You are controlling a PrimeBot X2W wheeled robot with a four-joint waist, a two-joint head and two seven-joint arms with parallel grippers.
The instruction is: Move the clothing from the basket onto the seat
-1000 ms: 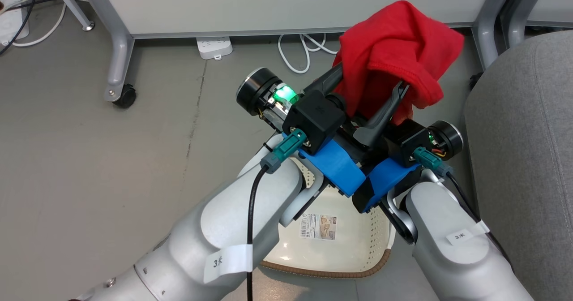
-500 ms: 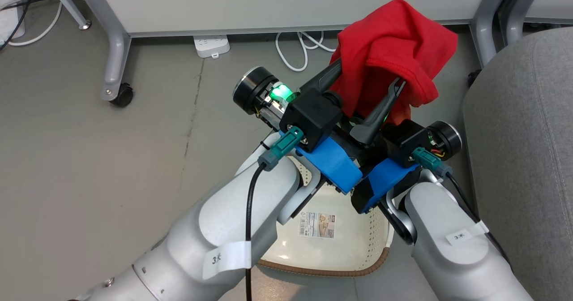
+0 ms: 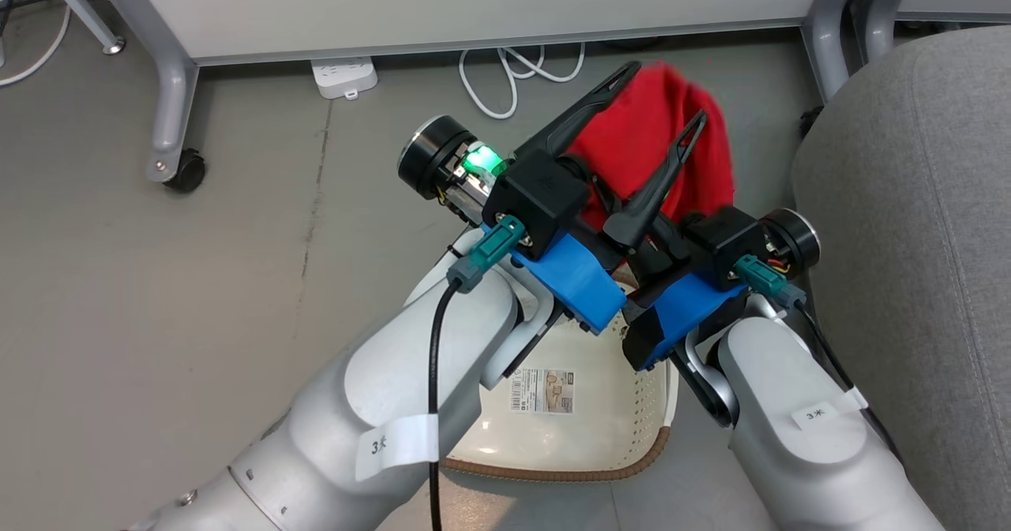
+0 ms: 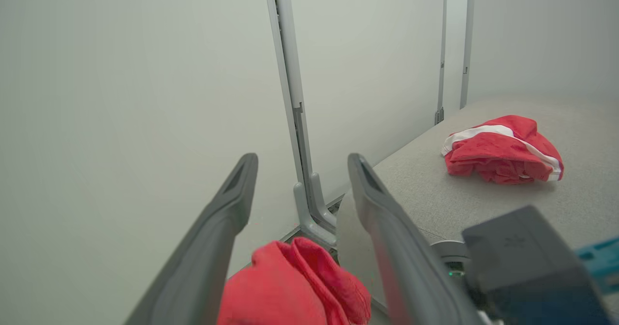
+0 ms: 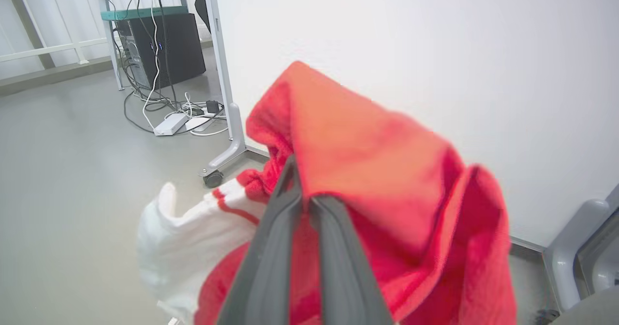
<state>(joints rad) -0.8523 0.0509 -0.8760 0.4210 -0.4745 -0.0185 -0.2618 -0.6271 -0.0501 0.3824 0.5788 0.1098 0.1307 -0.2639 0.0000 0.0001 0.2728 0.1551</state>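
Right gripper [image 5: 303,184]: fingers pressed together on a fold of the red garment [image 5: 377,170], which drapes over and past the fingertips. A white panel with a red stripe hangs to the left of these fingers. Left gripper [image 4: 302,159]: fingers spread wide, clasping nothing. The same garment sits low between them, and whether it touches them cannot be told. Beyond the left fingertips and to their right, a second red garment [image 4: 498,151] with a white stripe lies on the grey seat [image 4: 483,204]. Behind both sets of fingers, beneath the forearms, the basket [image 3: 616,436] stands on the floor, a paper label [image 3: 543,389] on its bottom.
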